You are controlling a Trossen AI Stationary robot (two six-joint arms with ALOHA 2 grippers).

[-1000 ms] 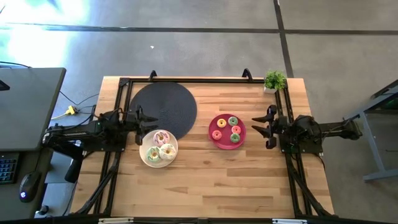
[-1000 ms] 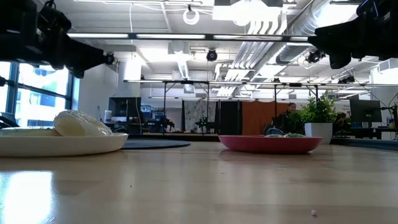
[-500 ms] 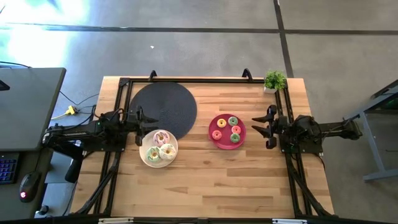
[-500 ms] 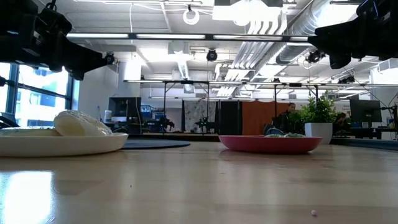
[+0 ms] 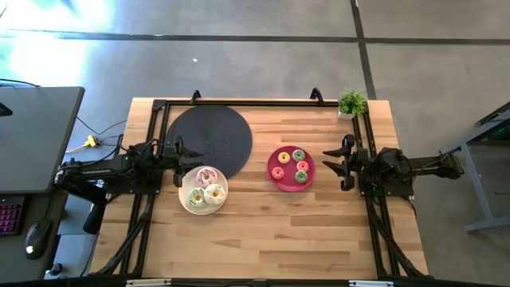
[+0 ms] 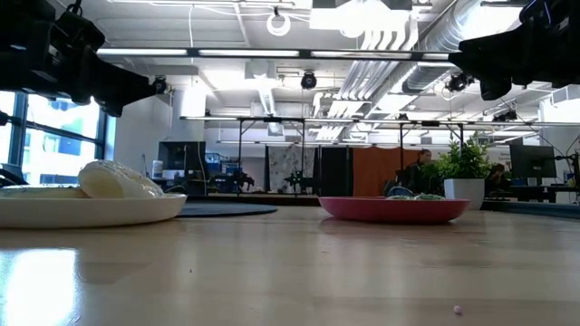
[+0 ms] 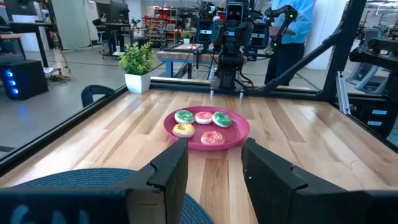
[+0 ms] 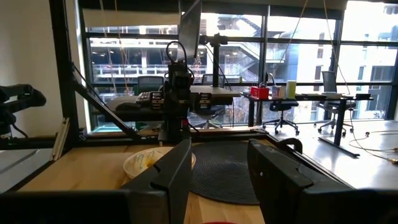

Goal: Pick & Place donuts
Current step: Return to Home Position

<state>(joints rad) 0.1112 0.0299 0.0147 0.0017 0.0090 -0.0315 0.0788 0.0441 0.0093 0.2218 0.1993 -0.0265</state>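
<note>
— Left gripper (image 5: pixel 190 163), how does it stand?
— Raised above the left side of the table (image 5: pixel 263 231), its fingers spread apart with nothing between them. In its wrist view the gap frames the red plate across the table.
— What lies closest to it?
— The white plate (image 5: pixel 190 205), just beside the fingertips. It carries the three larger donuts (image 5: pixel 207 175), iced pink, green and white-yellow, huddled together. Next to that plate, toward the back edge, lies a round dark mat (image 5: pixel 209 131).
— And farther across?
— The red plate (image 5: pixel 288 184) sits near the middle of the table, well apart from the white one. Five small donuts (image 5: pixel 298 155) lie in it, packed close: two green, two pink, one yellow.
— The other arm?
— Beyond the red plate, the right gripper (image 5: pixel 328 161) hovers over the right side of the table. It faces the plate, fingers likewise parted and holding nothing.
— Anything behind that?
— A potted plant (image 5: pixel 351 104) at the far right corner.
</note>
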